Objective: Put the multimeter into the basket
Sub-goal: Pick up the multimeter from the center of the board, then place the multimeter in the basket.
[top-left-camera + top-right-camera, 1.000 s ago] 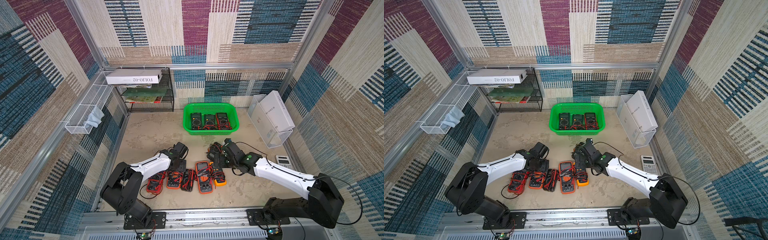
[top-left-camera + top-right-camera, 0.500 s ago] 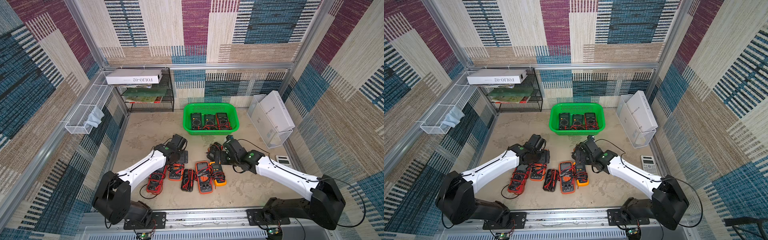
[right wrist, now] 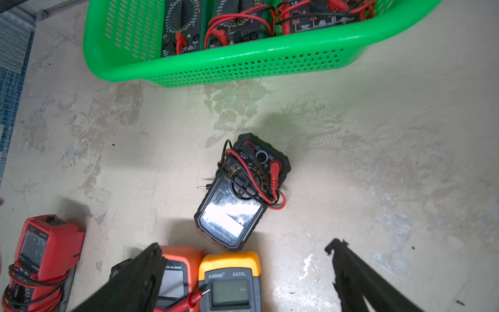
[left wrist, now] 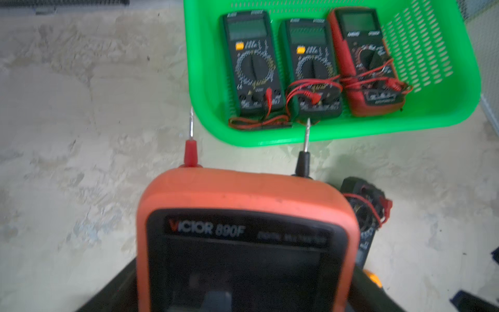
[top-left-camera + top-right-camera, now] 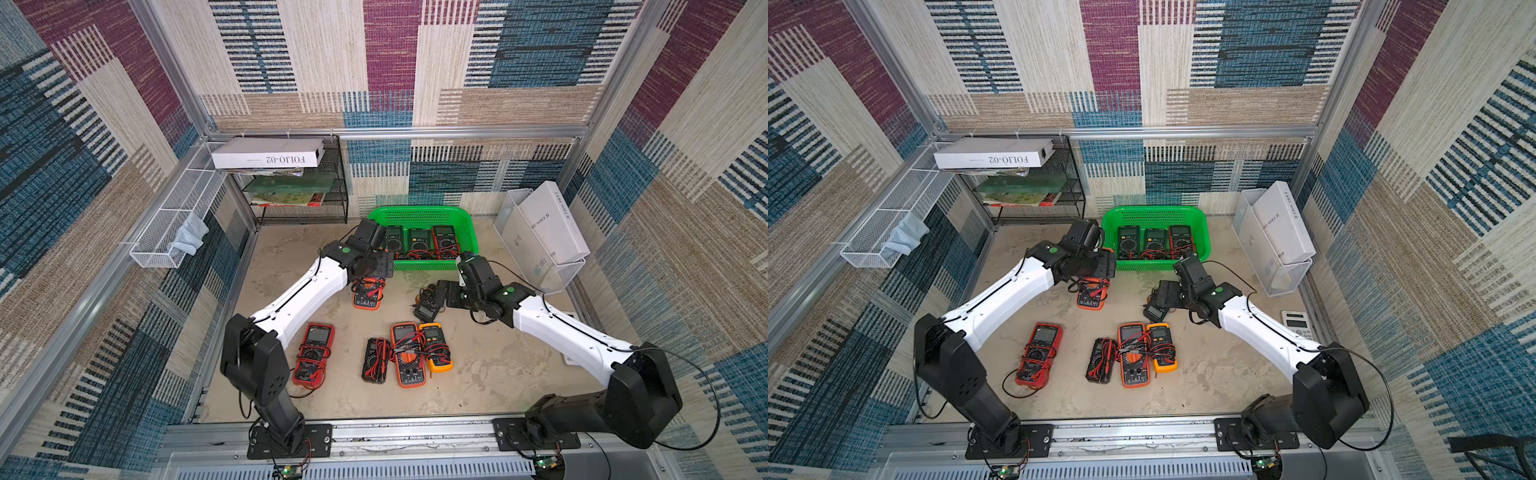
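While the left arm was extended far toward the green basket (image 5: 419, 212), the left gripper (image 5: 371, 272) clasped the orange Victor 890F multimeter (image 4: 243, 194) just short of the basket's near-left corner. The right gripper (image 3: 245, 247) gaped wide over a small black multimeter (image 3: 243, 189) on the tabletop (image 3: 378, 162).

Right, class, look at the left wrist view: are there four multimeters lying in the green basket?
No, the basket holds three multimeters side by side.

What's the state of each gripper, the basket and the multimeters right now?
Left gripper: shut on the orange multimeter.
Right gripper: open, empty.
Basket: holds three multimeters.
Black multimeter: flat on the table beside the right gripper, leads wrapped round.
Front row of multimeters: lying on the table.
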